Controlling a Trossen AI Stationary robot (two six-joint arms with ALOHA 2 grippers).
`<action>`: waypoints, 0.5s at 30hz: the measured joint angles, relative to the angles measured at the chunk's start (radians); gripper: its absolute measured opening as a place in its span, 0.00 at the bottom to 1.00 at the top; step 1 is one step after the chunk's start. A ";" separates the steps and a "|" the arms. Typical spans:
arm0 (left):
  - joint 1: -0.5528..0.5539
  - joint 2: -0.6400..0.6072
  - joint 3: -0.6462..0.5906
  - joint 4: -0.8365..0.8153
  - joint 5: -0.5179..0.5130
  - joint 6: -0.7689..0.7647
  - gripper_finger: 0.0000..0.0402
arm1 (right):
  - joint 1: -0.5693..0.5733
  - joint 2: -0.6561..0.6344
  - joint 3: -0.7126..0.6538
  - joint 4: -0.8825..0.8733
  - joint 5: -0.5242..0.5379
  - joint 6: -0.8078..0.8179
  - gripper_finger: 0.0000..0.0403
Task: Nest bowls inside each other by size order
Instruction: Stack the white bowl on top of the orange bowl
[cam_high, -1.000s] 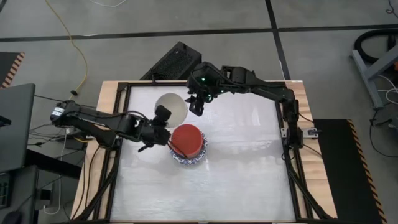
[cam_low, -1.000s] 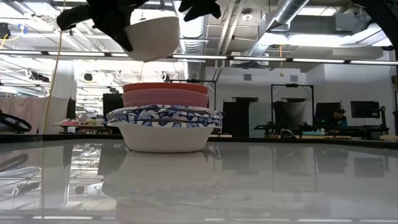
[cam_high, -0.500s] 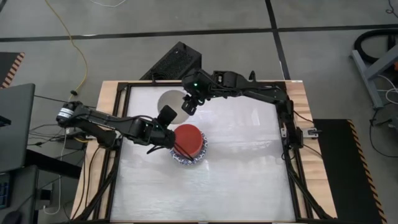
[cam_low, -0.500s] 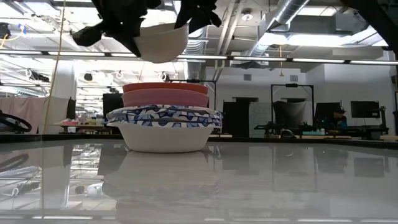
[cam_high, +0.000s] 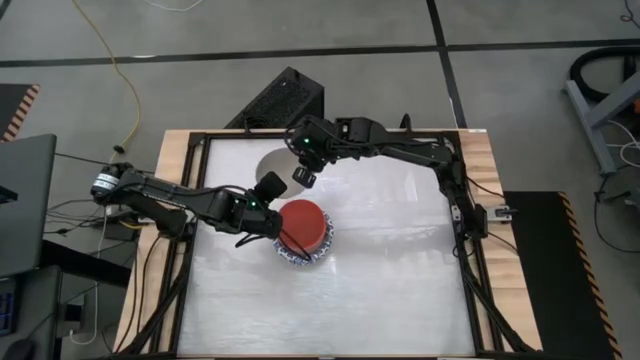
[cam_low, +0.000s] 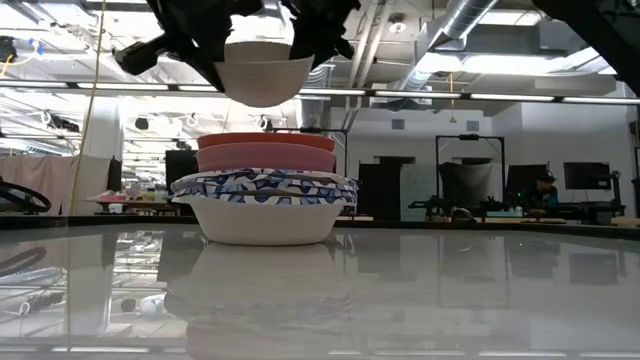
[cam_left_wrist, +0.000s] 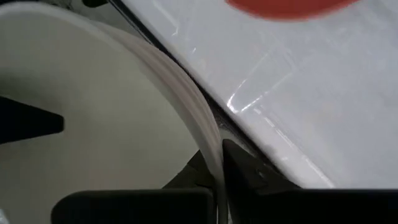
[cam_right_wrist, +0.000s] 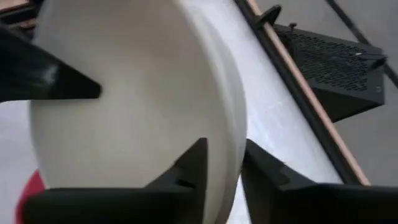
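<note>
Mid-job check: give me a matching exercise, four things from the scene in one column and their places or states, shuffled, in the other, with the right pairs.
Things:
1. cream-white bowl
2. red bowl
3. blue-and-white bowl
4. left claw

States:
A. top of the stack
B. in the air, gripped at the rim by the left claw, with the right claw closing on the rim
C. shut on the raised bowl's rim
D. in the stack under the pink bowl

Pairs: 1-B, 2-A, 3-D, 4-C

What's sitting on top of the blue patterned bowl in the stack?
On the blue patterned bowl sits a pink bowl, with a red bowl nested in it. A white bowl hangs above, apart. Their insides are hidden from the low view.
</note>
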 joint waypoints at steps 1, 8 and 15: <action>0.000 0.000 0.000 0.001 -0.012 0.019 0.00 | -0.001 0.000 0.000 -0.002 0.004 -0.004 0.23; 0.000 -0.002 0.000 0.028 -0.013 0.051 0.00 | -0.015 -0.003 -0.001 -0.029 0.019 -0.008 0.04; 0.001 -0.004 0.000 0.068 0.007 0.060 0.04 | -0.019 -0.005 -0.001 -0.033 0.007 -0.022 0.04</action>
